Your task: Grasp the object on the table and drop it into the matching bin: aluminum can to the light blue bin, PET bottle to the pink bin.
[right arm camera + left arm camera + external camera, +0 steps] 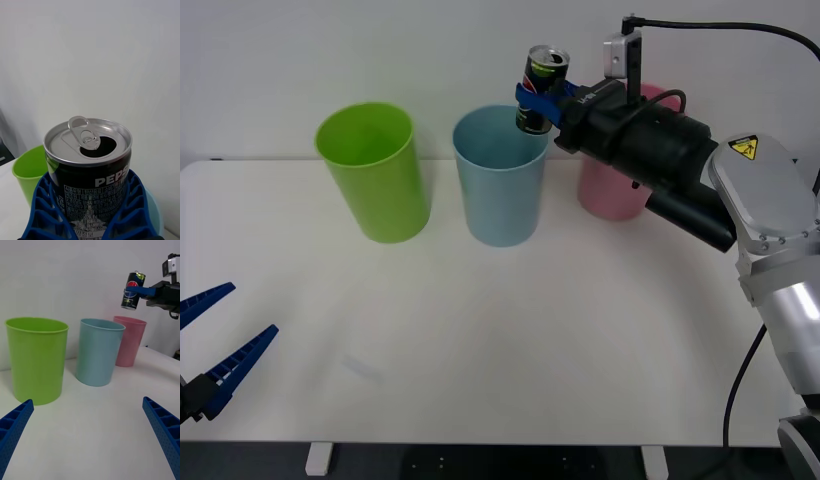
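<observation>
**Can held above the blue bin's right rim**

The right gripper [538, 101] is raised at the far side of the table [510, 340], its blue ribbed fingers [48, 210] closed on the can [541, 88]. The can is clear of the table, gripped around its middle and lower body, with its silver top and pull-tab up and leaning slightly. In the front view its base sits just over the right part of the blue bin's [500, 190] rim. From the left wrist view the can [132, 290] hangs well above the bins, appearing over the pink bin [128, 341], so how far it lies over the blue bin's [97, 351] mouth cannot be told for sure. The right wrist view shows the can's [88, 165] open mouth, the fingers pressed against both of its sides, a pale blue rim [155, 210] below on one side and the green bin [28, 170] beyond on the other.

Three bins stand in a row at the far side of the table: green bin [375, 175] on the left, blue in the middle, pink bin [615, 190] on the right, partly hidden behind the right arm. All stand upright and apart.

The left gripper [215, 340] waits raised at the near left edge of the table, its jaws spread wide and holding nothing; its fingers [163, 431] show far apart over bare tabletop.
</observation>
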Robot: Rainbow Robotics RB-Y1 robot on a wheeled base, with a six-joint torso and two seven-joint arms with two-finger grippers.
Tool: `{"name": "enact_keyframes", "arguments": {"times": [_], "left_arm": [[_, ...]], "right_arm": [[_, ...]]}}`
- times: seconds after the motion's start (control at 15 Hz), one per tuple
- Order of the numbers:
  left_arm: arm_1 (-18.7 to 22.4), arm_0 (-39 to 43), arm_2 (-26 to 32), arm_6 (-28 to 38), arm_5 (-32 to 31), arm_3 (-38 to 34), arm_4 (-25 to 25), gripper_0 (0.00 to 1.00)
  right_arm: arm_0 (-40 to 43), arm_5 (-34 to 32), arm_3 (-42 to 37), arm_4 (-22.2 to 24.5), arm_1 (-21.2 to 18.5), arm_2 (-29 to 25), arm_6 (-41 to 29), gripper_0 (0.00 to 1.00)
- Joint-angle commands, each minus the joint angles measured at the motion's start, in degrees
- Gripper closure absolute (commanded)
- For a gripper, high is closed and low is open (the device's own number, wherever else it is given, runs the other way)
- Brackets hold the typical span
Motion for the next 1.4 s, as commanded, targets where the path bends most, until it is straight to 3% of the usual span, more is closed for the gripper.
{"name": "enact_keyframes", "arguments": {"times": [0.07,0.53,1.0,1.07,1.13,1.2,1.4], "left_arm": [[0.0,0.0,0.0,0.0,0.0,0.0,0.0,0.0],[0.0,0.0,0.0,0.0,0.0,0.0,0.0,0.0],[0.0,0.0,0.0,0.0,0.0,0.0,0.0,0.0],[0.0,0.0,0.0,0.0,0.0,0.0,0.0,0.0],[0.0,0.0,0.0,0.0,0.0,0.0,0.0,0.0],[0.0,0.0,0.0,0.0,0.0,0.0,0.0,0.0],[0.0,0.0,0.0,0.0,0.0,0.0,0.0,0.0]], "right_arm": [[-3.71,-0.07,4.77,2.39,2.61,0.0,0.58,1.0],[-11.35,2.56,16.99,3.71,6.91,0.0,3.57,1.0],[-11.79,3.09,17.6,3.71,7.53,-0.09,4.45,0.97],[-11.88,3.09,17.6,3.71,7.53,-0.17,4.63,0.67],[-11.79,3.09,17.6,3.71,7.53,-0.35,4.8,0.06],[-11.79,3.09,17.6,3.71,7.53,-0.44,4.98,0.0],[-11.79,3.0,17.6,3.71,7.53,-0.7,5.42,0.0]]}}
